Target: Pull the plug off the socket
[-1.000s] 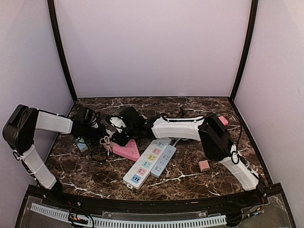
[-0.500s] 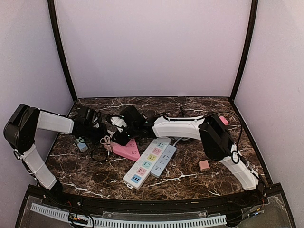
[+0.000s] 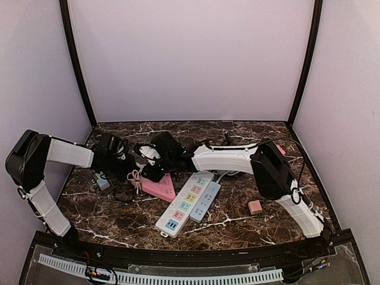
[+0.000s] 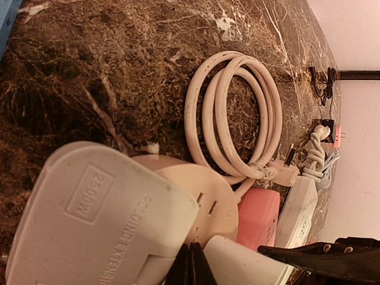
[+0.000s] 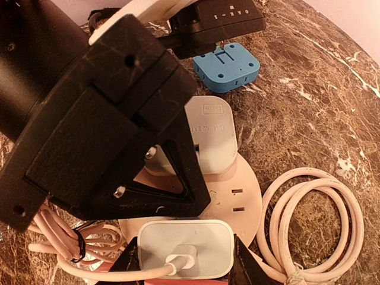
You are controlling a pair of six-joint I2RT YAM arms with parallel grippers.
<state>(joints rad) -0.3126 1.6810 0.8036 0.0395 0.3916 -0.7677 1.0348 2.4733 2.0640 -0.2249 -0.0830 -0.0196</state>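
A round beige socket (image 5: 240,199) lies on the marble, with a white folding plug (image 5: 214,133) and a white charger plug (image 5: 187,240) with a cable stuck in it. My right gripper (image 5: 185,261) is shut on the charger plug, one finger on each side. My left gripper (image 4: 190,270) is shut, its black tips pressed onto the socket's (image 4: 202,199) face between the folding plug (image 4: 89,219) and the charger (image 4: 243,264). In the top view both grippers meet at the left middle, the left one (image 3: 127,164) beside the right one (image 3: 149,168), and they hide the socket.
A coiled white cable (image 5: 314,219) lies behind the socket. A pink power strip (image 3: 158,187) and two white power strips (image 3: 187,202) lie in front. A blue adapter (image 5: 227,66) sits at the left, a pink block (image 3: 255,206) at the right.
Both grippers stay at the socket. The right wrist has edged slightly to the right, and the left wrist slightly to the right.
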